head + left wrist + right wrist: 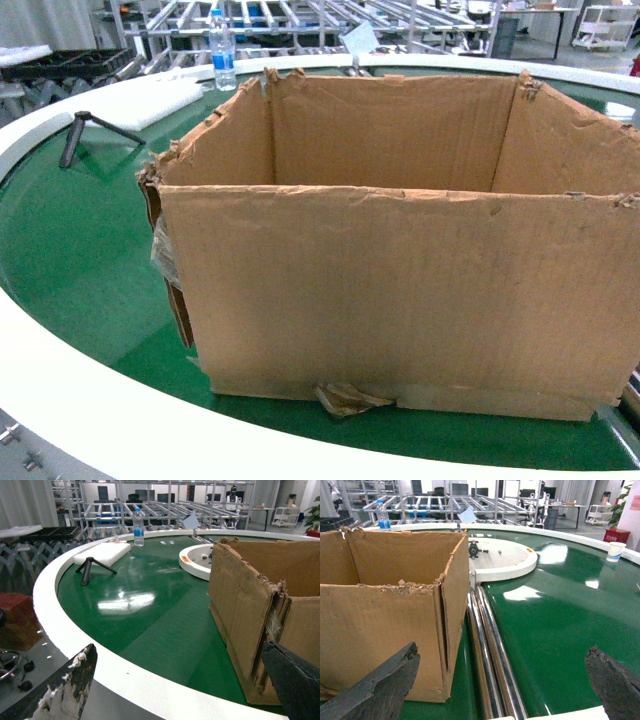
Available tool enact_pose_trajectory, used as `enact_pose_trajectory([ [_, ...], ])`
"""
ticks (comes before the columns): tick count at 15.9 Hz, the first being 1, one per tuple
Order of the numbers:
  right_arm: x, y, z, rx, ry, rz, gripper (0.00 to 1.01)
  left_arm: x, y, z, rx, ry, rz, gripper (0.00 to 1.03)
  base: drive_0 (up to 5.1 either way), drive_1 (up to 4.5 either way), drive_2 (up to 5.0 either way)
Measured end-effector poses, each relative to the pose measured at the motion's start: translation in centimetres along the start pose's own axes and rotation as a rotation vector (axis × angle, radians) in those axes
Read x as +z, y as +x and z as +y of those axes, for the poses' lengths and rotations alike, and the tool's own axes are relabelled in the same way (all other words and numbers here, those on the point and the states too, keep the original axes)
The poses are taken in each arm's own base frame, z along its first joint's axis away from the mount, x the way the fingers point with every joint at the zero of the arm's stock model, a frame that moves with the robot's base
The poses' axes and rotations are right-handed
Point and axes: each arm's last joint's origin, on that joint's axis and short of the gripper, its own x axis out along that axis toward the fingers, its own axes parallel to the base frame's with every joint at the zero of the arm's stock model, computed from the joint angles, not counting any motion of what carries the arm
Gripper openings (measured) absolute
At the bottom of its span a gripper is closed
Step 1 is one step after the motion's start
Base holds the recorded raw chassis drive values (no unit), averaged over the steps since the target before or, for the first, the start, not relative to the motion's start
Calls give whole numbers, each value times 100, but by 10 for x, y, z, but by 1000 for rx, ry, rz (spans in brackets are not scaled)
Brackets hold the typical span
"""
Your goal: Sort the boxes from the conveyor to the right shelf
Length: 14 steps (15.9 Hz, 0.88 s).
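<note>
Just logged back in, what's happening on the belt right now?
A large open cardboard box sits on the green conveyor, right in front of the robot. Nothing is holding it yet. The left pincer is open near the box's left corner, and the right pincer is open beside its right wall, with neither touching the cardboard. A water bottle and a small black tripod stand farther back on the belt.
</note>
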Motion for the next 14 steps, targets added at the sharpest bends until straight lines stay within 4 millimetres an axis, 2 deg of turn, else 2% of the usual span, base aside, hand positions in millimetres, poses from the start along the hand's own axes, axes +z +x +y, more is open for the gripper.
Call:
enact_pose_trajectory([
  [9,1,1,0,15,3,-9,98,1,0,0,-7,-1,-6,98,0,0,0],
  [11,6,8,-2,23,39,53,98,13,8,-6,-43,8,-19,98,0,0,0],
  [12,22,17,-1,70,76,96,98,33,20,-14,-92,15,-38,98,0,0,0],
  [14,58,38,3,126,79,48,98,58,40,-20,-99,17,-42,98,0,0,0],
])
